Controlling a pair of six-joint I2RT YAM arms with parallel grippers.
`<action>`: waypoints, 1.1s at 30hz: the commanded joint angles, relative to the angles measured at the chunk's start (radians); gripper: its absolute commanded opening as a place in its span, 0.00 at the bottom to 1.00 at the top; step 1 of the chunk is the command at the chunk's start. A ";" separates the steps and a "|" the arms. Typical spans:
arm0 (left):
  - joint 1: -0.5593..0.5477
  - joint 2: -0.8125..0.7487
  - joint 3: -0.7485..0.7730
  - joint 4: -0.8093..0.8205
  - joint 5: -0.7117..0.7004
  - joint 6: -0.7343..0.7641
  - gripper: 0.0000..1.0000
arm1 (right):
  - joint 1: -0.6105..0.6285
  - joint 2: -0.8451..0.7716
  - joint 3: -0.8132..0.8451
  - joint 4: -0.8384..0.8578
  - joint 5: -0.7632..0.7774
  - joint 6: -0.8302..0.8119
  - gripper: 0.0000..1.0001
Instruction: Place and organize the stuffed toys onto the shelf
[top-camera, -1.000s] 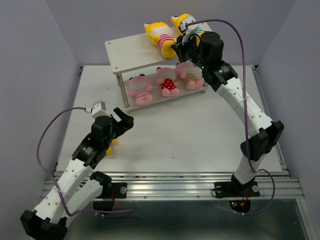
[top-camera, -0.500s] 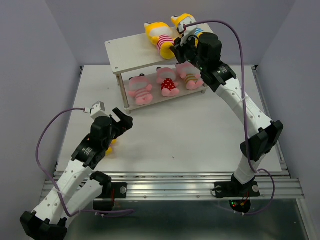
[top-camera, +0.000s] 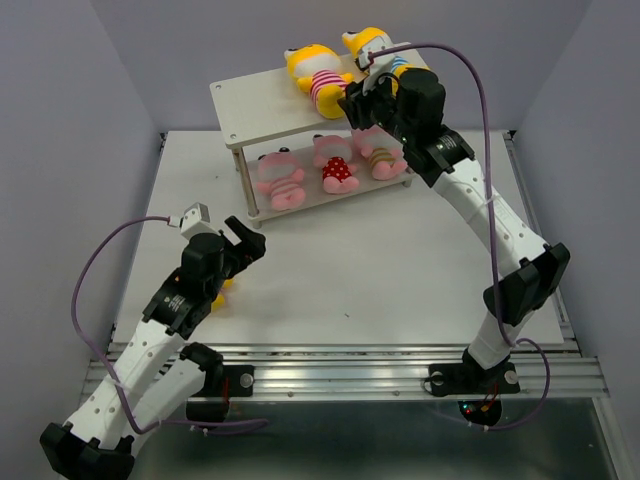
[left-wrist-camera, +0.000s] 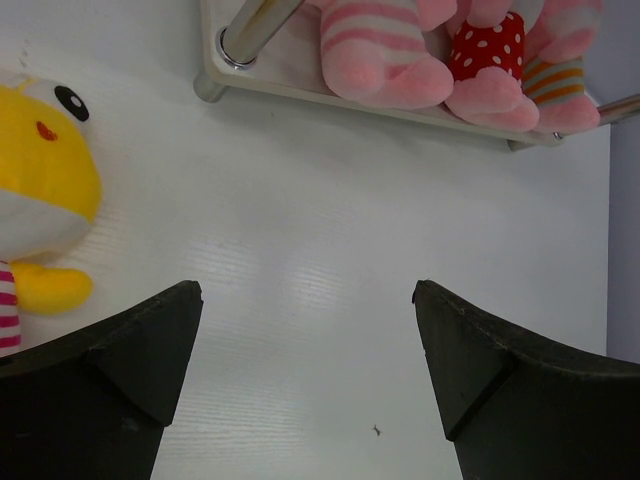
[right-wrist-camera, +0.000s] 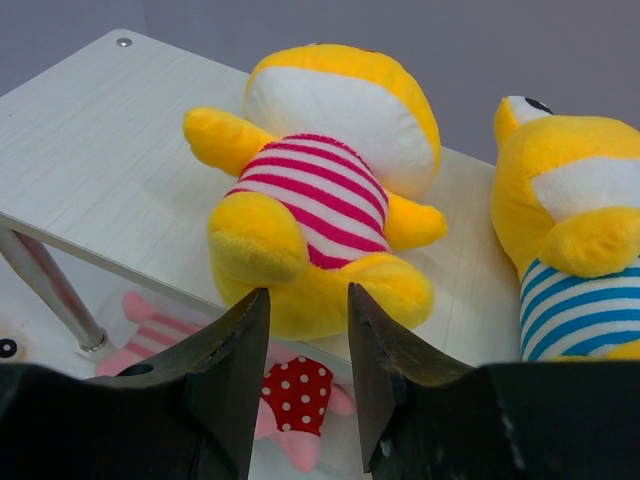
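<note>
The shelf (top-camera: 262, 103) stands at the back of the table. On its top board lie a yellow toy in pink stripes (top-camera: 315, 72) and a yellow toy in blue stripes (top-camera: 378, 50). Three pink toys sit on the lower tier: striped (top-camera: 280, 180), polka-dot (top-camera: 337, 166), striped (top-camera: 382, 158). A third yellow toy (top-camera: 226, 290) lies on the table, mostly hidden under my left arm; it shows at the left of the left wrist view (left-wrist-camera: 40, 180). My right gripper (right-wrist-camera: 307, 295) is narrowly open at the feet of the pink-striped yellow toy (right-wrist-camera: 320, 190), empty. My left gripper (left-wrist-camera: 305, 300) is open and empty over bare table.
The shelf's thin legs (left-wrist-camera: 250, 25) stand at its ends, beside the pink toys (left-wrist-camera: 385, 55). The top board's left half (right-wrist-camera: 100, 150) is bare. The blue-striped toy (right-wrist-camera: 570, 230) lies close on the right of my right gripper. Grey walls enclose the table.
The pink-striped yellow toy has barely moved on the top board, and my right gripper has opened a little at its feet. My left gripper has shifted only slightly.
</note>
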 joint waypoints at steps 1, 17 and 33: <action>0.004 -0.017 0.019 0.011 -0.021 0.001 0.99 | 0.008 -0.060 -0.002 0.064 -0.024 0.004 0.43; 0.002 -0.028 0.053 -0.073 -0.044 -0.042 0.99 | 0.008 -0.155 -0.015 0.073 -0.155 0.038 0.73; 0.012 0.127 0.162 -0.548 -0.322 -0.336 0.99 | 0.008 -0.500 -0.489 0.235 -0.140 0.279 1.00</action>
